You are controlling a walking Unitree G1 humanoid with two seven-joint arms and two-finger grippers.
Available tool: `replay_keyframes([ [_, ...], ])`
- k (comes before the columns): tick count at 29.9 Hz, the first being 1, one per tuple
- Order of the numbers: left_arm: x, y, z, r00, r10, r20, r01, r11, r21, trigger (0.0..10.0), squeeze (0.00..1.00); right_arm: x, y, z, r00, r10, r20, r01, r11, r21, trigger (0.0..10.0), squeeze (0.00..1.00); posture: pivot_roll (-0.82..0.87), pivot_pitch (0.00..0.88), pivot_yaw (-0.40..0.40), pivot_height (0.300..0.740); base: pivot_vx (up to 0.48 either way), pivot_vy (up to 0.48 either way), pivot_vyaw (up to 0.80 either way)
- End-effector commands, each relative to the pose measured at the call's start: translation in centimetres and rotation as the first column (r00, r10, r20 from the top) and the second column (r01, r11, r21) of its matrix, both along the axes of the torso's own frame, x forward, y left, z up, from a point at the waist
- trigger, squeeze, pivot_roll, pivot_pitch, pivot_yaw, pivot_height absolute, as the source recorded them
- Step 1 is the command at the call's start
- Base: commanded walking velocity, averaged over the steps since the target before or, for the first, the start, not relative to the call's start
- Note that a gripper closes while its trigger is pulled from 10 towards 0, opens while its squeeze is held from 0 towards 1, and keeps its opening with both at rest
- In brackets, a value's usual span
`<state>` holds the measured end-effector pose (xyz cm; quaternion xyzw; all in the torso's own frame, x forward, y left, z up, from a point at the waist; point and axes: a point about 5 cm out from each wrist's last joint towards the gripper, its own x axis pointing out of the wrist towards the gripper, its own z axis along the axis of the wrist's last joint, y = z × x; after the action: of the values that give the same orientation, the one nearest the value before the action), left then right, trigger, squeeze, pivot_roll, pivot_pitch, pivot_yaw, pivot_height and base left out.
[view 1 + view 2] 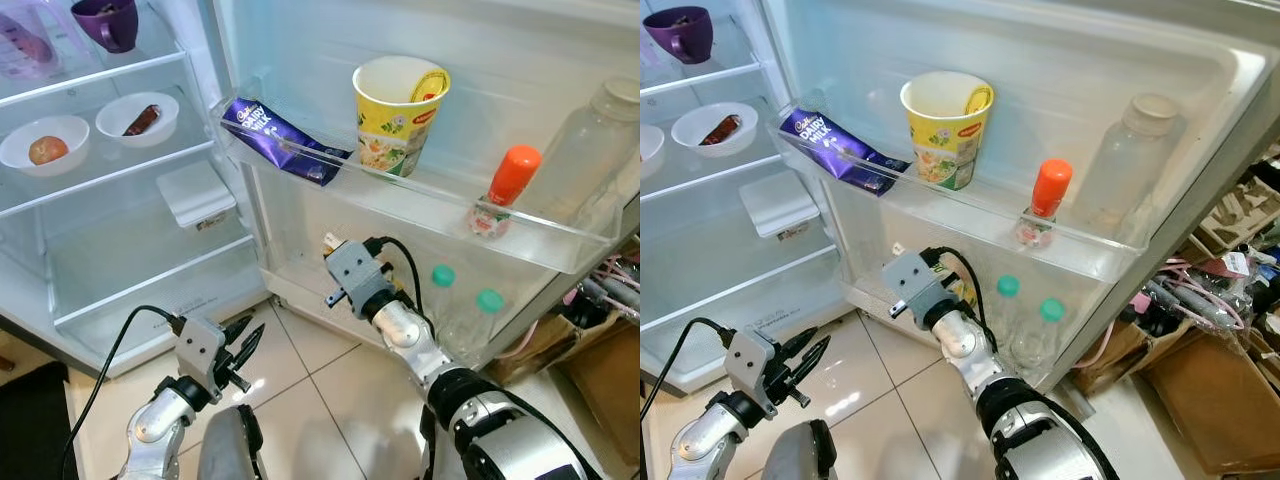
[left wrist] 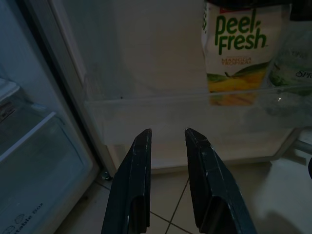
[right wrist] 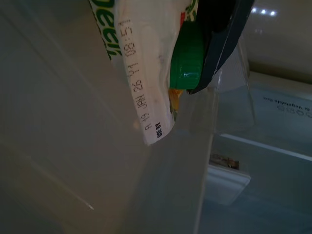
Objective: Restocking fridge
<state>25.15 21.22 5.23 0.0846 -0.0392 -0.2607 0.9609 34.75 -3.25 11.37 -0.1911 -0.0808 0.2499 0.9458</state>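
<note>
Fingers of the right gripper clamp the juice carton in the door's lower shelf; left gripper hangs parted.

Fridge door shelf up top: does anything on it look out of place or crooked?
Yes: the purple chocolate bar lies slanted behind the upper door shelf's front rail, beside the upright yellow noodle cup. The orange-capped bottle stands straight.

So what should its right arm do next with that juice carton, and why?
Probably open the right gripper and draw back: the Peel Fresh carton already stands in the lower door shelf, with a finger beside its green cap.
</note>
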Motion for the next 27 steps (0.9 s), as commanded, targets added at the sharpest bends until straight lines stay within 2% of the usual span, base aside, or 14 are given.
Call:
replay_keyframes([
  [1,-0.4,0.3,-0.3,1.000,0.002,-0.023,-0.002,1.000,0.006,10.0,0.00,0.1,-0.2,-0.1,1.000,-0.017,-0.008,0.017,1.000,-0.004,10.0,0.00,0.09,0.228,-0.029,0.304,0.000,0.000,0.00],
  [6,-0.4,0.2,-0.3,1.000,0.001,-0.024,-0.001,1.000,0.007,10.0,0.00,0.6,-0.9,0.0,0.999,-0.036,-0.003,0.036,0.998,-0.043,10.0,0.00,0.09,0.227,-0.027,0.304,0.000,0.000,0.00],
  [17,-0.4,-0.1,-0.3,0.999,-0.008,-0.038,0.009,1.000,0.004,10.0,0.00,1.1,-2.3,0.4,0.999,-0.044,0.006,0.045,0.998,-0.043,10.0,0.00,0.07,0.224,-0.019,0.304,0.000,0.000,0.00],
  [24,-0.2,-0.3,-0.3,0.999,-0.014,-0.044,0.014,1.000,0.003,10.0,0.00,1.2,-3.2,-0.1,0.998,-0.067,-0.019,0.066,0.997,-0.051,10.0,0.00,0.07,0.220,-0.011,0.304,0.000,0.000,0.00],
  [25,-0.1,-0.3,-0.2,0.999,-0.016,-0.045,0.016,1.000,0.003,10.0,0.00,1.2,-3.4,-0.2,0.997,-0.073,-0.023,0.072,0.996,-0.057,10.0,0.71,0.06,0.217,-0.009,0.304,0.000,0.000,0.00],
  [26,-0.1,-0.3,-0.2,0.999,-0.016,-0.045,0.016,1.000,0.003,10.0,0.00,1.2,-3.4,-0.2,0.997,-0.073,-0.023,0.072,0.996,-0.057,10.0,0.71,0.06,0.217,-0.009,0.304,0.000,0.000,0.00],
  [27,-0.1,-0.3,-0.2,0.999,-0.017,-0.046,0.017,1.000,0.004,10.0,0.00,1.2,-3.6,-0.3,0.996,-0.080,-0.026,0.078,0.995,-0.057,10.0,1.00,0.06,0.217,-0.008,0.304,0.000,0.000,0.00],
])
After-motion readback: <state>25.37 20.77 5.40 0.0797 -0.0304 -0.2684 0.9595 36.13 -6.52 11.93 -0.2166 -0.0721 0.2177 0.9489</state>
